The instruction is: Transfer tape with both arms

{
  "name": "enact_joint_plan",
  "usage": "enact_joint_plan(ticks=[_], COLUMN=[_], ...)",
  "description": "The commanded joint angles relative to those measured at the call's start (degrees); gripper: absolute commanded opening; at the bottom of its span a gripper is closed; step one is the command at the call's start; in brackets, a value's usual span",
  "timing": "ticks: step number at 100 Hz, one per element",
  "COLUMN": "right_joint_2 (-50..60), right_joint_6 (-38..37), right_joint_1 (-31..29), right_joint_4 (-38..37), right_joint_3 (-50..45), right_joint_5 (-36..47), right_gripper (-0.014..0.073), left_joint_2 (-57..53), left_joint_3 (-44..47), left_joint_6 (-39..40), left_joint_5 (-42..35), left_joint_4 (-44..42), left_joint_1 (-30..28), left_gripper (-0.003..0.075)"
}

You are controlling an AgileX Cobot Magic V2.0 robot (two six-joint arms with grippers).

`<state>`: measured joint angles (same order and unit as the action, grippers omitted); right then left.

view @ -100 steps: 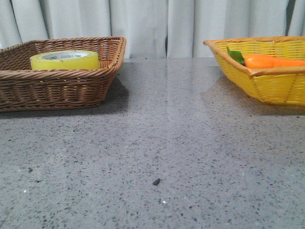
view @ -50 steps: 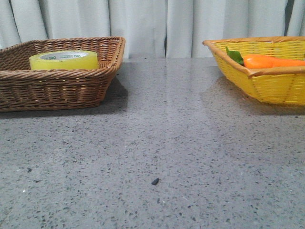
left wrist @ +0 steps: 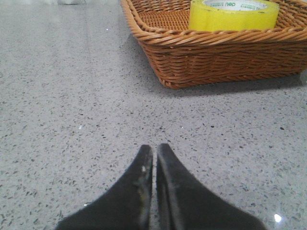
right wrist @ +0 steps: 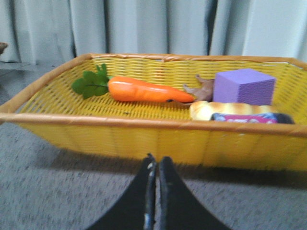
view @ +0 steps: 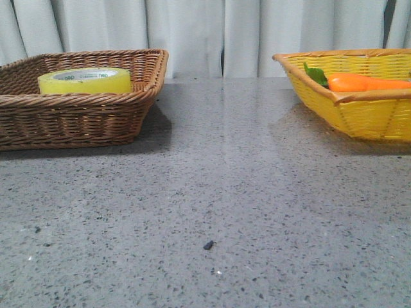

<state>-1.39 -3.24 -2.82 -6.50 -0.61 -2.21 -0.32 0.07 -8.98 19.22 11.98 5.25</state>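
We see the tape [view: 85, 81] lying in the brown basket [view: 83, 119]. Our left gripper [left wrist: 154, 152] and right gripper [right wrist: 157, 164] are both closed, holding nothing.

Lab tabletop, speckled grey table [view: 244, 192], curtain backdrop [view: 192, 32]

Open table [view: 218, 192] between two baskets [view: 83, 115]

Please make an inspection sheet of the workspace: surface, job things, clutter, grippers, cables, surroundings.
Surface: grey speckled table; small dark speck.
Job things: tape lies flat in the brown basket.
Clutter: yellow basket holds a carrot, purple block, bread-like item.
Grippers: left gripper shut, empty; right gripper shut, empty.
Cables: nothing seen.
Surroundings: pale curtain behind.
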Motion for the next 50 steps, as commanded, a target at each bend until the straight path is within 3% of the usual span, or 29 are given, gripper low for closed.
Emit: enact_joint_plan(ticks=[1,28,41,50], right_joint_2=[1.01,3.14,3.14,3.14], right_joint_6=[-0.13,-0.13,-0.13,-0.13], right_joint_1=[-0.98,-1.14,-1.14,-1.14], right_joint_4=[0.06,0.06,0.06,0.06], right_joint_3=[-1.03,-1.14,-1.14,-1.14], right_joint_5=[1.15,-8.28,-16.56,-15.58], right_gripper=[-0.0056,-0.0056,-0.0056,-0.0056], left_joint_2=[-1.28,-1.28,-1.28,-1.28], left_joint_3=[0.58,0.58,0.58,0.58], left_joint_6=[0.71,0.71,0.71,0.71], left_joint_5=[-2.98,-2.98,-2.98,-2.98], left_joint_4=[0.75,0.75,0.75,0.75], left_joint_1=[-0.22,-0.22,-0.22,-0.22], left_gripper=[-0.0021,-0.0021,-0.0021,-0.0021])
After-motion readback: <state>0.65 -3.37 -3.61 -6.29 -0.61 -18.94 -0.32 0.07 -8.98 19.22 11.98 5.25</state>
